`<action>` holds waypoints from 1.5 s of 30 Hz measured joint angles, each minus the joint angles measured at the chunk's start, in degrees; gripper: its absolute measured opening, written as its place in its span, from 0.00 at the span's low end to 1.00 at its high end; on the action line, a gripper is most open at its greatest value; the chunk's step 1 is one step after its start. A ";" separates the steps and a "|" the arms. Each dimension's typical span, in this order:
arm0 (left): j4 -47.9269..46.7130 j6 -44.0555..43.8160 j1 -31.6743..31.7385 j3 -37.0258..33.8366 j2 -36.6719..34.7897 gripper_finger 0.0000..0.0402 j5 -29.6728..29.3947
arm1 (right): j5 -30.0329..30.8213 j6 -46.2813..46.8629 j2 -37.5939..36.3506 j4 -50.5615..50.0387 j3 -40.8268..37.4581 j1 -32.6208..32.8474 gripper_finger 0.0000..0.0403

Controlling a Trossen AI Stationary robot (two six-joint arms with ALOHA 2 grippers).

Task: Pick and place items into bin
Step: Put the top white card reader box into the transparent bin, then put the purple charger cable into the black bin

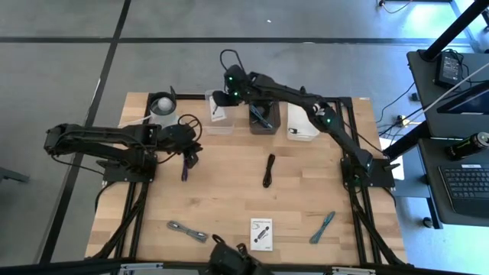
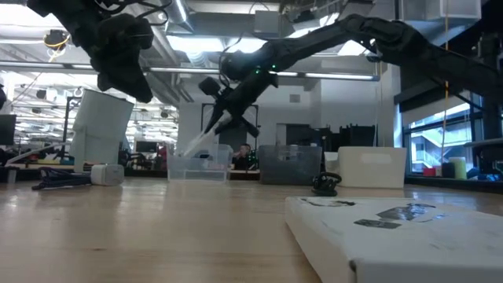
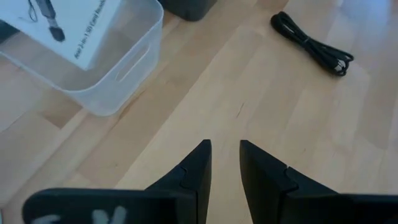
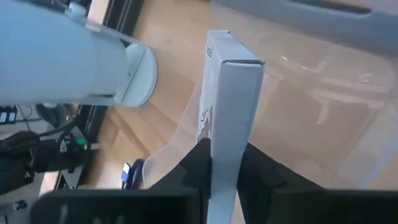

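Progress, high view: we count one white box (image 1: 218, 111) in transit, pinched by the right gripper (image 1: 219, 98) over the clear bin (image 1: 219, 122) at 12 o'clock of the table (image 1: 229, 191); the dark bin (image 1: 262, 118) already holds something.
Remaining: cable coil (image 1: 268, 169) at centre, white card (image 1: 261, 233) at 6 o'clock, teal tool (image 1: 322, 227) at 5 o'clock, grey strip (image 1: 186, 230) at 7 o'clock.
Low view: the box hangs tilted above the bin rim, not yet released, we judge.
Left wrist view: left gripper (image 3: 224, 152) narrowly parted, empty, hovering over bare wood at 9 o'clock.
Right wrist view: fingers clamp the box's broad faces, above the bin.
Room: open centre; the back row of bins is crowded, and we note items lying close to the front edge.
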 joint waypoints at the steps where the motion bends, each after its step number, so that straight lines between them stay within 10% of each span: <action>1: -0.35 0.00 0.00 0.00 0.04 0.19 0.00 | 0.25 0.39 -0.02 0.05 -0.10 -0.08 0.17; 35: -0.81 0.90 0.13 0.00 0.07 0.19 -2.70 | -0.22 -4.23 -7.78 -3.92 -0.27 -1.63 0.32; 45: -0.48 2.76 0.13 0.02 0.09 0.19 -7.22 | 12.21 -19.19 -19.57 -29.74 -0.27 5.05 0.32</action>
